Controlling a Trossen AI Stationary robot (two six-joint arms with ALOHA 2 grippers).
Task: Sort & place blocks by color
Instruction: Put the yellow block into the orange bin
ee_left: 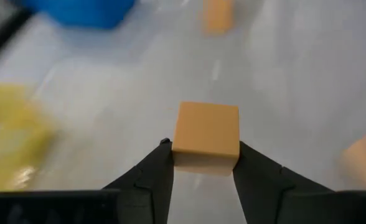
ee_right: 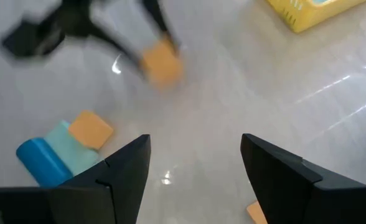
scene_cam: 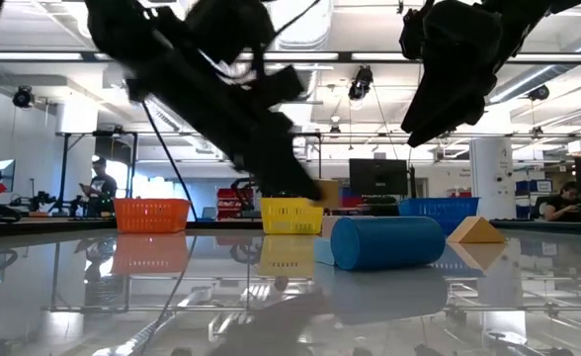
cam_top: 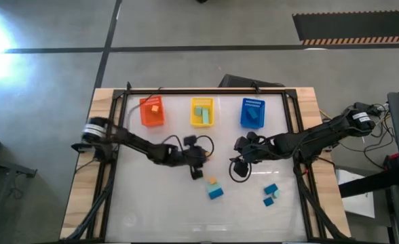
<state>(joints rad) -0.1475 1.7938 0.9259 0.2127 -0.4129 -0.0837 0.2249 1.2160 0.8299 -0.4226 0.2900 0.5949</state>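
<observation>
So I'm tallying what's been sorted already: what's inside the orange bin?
From above, the orange bin holds one orange block near its far edge. The low view shows only the bin's mesh wall, so anything lying lower stays hidden.

1. Three bins along the far edge: orange bin [cam_top: 152, 112] on the left, yellow bin [cam_top: 201, 112] in the middle, blue bin [cam_top: 252, 113] on the right.
2. Orange cube [ee_left: 206, 135] sits between the dark fingers [ee_left: 147, 180] of the left gripper [ee_left: 203, 163].
3. Near centre: pale teal block touching a blue block [cam_top: 216, 194] and a small orange block [cam_top: 212, 181], between them.
4. Near right: blue and pale teal blocks [cam_top: 271, 193] clustered.
5. Table surface [cam_top: 152, 203]: glossy pale grey-white; wooden rim [cam_top: 81, 193].
</observation>
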